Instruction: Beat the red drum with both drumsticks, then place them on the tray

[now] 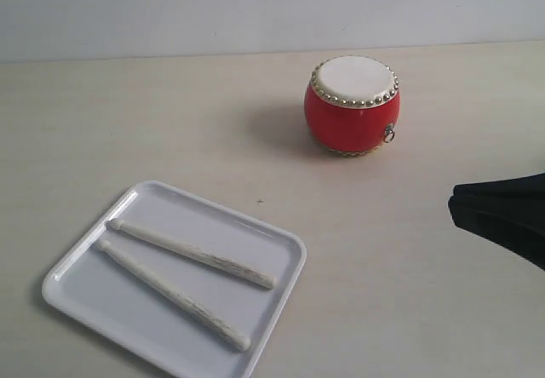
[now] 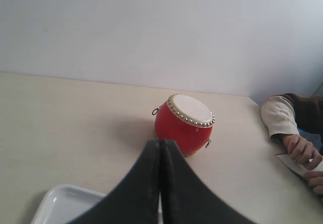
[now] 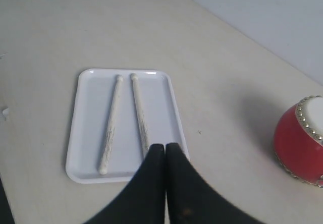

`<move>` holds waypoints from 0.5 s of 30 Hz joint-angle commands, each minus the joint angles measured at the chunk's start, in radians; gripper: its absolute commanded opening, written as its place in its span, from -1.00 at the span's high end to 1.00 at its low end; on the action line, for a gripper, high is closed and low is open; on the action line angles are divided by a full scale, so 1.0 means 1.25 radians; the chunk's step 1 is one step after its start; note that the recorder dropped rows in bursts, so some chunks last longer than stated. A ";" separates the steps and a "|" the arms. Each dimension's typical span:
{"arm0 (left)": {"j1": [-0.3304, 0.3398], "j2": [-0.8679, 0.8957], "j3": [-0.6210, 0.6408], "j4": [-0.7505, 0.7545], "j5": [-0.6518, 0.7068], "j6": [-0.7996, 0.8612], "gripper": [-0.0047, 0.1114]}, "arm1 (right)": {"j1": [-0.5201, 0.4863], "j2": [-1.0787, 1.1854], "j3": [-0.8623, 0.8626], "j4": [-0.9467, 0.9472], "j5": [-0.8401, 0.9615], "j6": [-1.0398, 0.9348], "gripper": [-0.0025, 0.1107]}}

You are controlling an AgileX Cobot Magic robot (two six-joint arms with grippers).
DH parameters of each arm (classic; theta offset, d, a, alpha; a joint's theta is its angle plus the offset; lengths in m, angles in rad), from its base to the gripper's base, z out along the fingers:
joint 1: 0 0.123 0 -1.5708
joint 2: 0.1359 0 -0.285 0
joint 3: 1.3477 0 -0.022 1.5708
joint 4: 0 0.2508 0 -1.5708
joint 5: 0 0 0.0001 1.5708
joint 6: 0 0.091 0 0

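A: Whereabouts of drumsticks (image 1: 192, 253)?
B: Inside tray (image 1: 264, 306), flat, side by side, kept from rolling by its rim.
A: Red drum (image 1: 352, 105)?
B: Upright on bench (image 1: 170, 123), well apart from tray.
A: Left jaws, right jaws?
B: Pressed together on nothing. Probably nothing left to carry.
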State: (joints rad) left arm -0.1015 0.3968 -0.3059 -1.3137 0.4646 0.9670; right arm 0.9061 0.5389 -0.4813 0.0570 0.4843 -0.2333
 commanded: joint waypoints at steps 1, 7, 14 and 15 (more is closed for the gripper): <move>-0.004 -0.001 0.005 -0.006 0.002 -0.004 0.92 | -0.004 -0.004 0.005 -0.004 -0.009 0.003 0.96; -0.023 -0.084 0.003 0.049 -0.024 0.040 0.92 | -0.004 -0.004 0.005 -0.004 -0.012 0.003 0.96; -0.005 -0.317 0.085 0.098 -0.168 0.175 0.92 | -0.004 -0.004 0.005 -0.004 -0.012 0.003 0.96; -0.003 -0.317 0.102 0.097 -0.193 0.187 0.92 | -0.004 -0.004 0.005 -0.004 -0.012 0.003 0.96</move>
State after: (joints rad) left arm -0.1154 0.0377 -0.2391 -1.2024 0.3107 1.1351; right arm 0.9061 0.5389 -0.4813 0.0570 0.4824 -0.2312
